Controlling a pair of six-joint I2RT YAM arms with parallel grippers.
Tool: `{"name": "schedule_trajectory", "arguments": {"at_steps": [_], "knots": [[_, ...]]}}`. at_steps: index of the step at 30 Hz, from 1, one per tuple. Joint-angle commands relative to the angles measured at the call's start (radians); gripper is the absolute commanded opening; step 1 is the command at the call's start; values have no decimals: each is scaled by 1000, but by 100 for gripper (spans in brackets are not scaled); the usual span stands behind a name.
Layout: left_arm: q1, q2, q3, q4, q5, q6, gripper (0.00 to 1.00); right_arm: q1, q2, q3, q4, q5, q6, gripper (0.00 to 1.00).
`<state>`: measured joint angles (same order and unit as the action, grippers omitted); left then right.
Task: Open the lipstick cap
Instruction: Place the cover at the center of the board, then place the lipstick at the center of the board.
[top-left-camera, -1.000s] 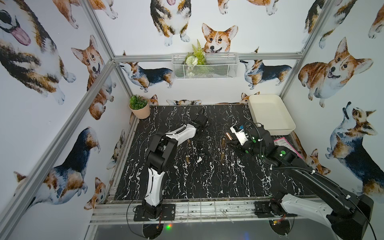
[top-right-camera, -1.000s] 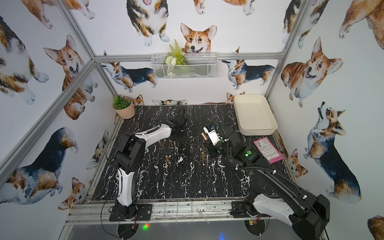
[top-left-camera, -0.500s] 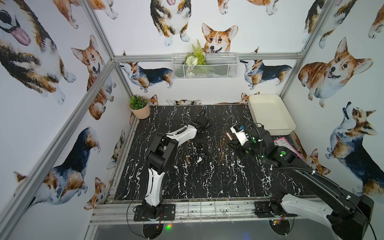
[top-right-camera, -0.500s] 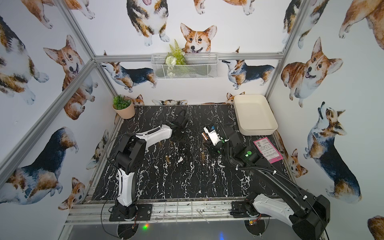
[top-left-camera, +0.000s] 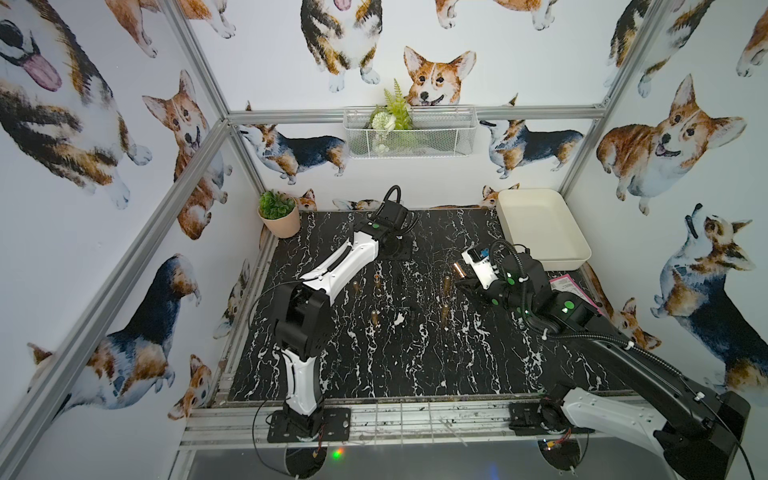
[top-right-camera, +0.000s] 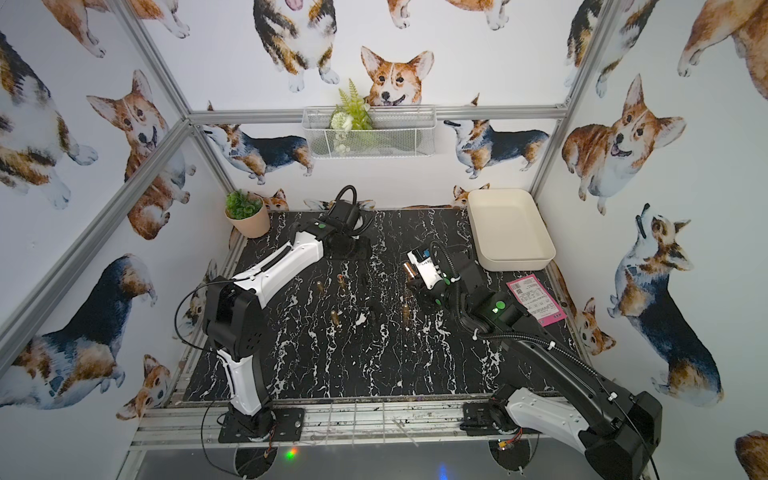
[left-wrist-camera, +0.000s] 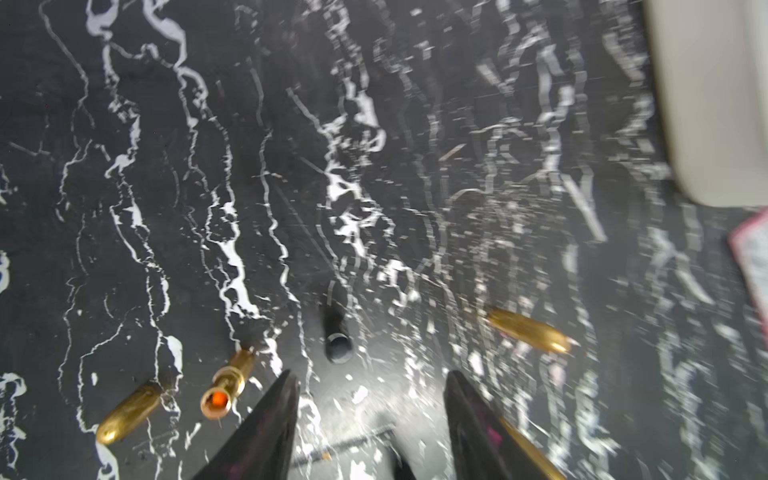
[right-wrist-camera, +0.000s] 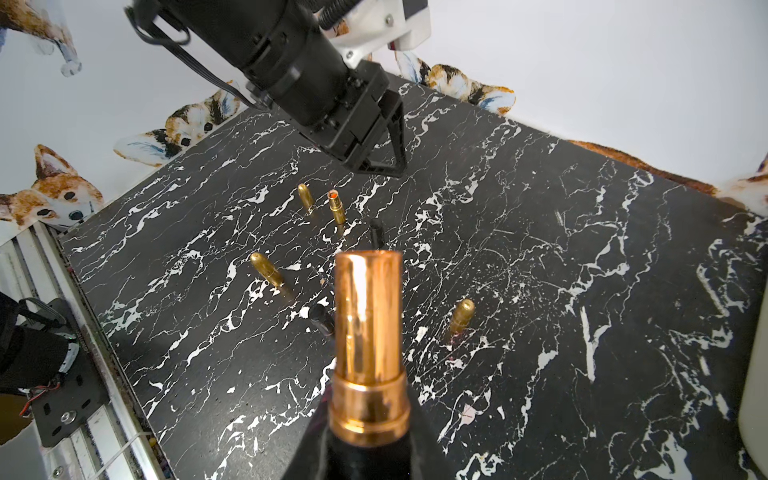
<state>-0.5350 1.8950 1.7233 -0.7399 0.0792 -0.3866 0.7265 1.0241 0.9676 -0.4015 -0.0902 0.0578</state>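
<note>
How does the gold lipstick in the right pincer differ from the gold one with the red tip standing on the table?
The held lipstick is clamped in the right pincer, off the table; the red-tipped lipstick stands free on it. The red-tipped lipstick shows colour at its open top; the held lipstick shows only gold in the right wrist view. Both are shiny gold tubes.

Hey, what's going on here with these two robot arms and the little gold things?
The right hand is shut on a gold lipstick tube, holding it up above the black marble table. The tube's end looks flat, so its cap seems to be off. The left hand is open and empty over the far part of the table. An uncapped lipstick showing red and several gold bullet-shaped pieces sit on the table.
</note>
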Motion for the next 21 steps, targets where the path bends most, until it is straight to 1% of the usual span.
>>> {"name": "schedule_trajectory", "arguments": {"at_steps": [1,5,9,12,16,21], "knots": [[5,-41,32,-100,162,14,60,2,18,28,-4,0,-23,0],[10,-110,22,-85,291,-4,60,2,47,43,-4,-14,-21,0],[11,-155,37,-84,483,-21,61,2,79,48,14,-34,-18,0],[11,-182,35,-79,593,-34,60,2,104,48,35,-36,-17,0],[11,-203,36,-96,680,-41,61,2,153,48,69,-53,0,0],[12,-216,9,-81,743,-56,61,14,175,49,98,-59,10,0]]}}
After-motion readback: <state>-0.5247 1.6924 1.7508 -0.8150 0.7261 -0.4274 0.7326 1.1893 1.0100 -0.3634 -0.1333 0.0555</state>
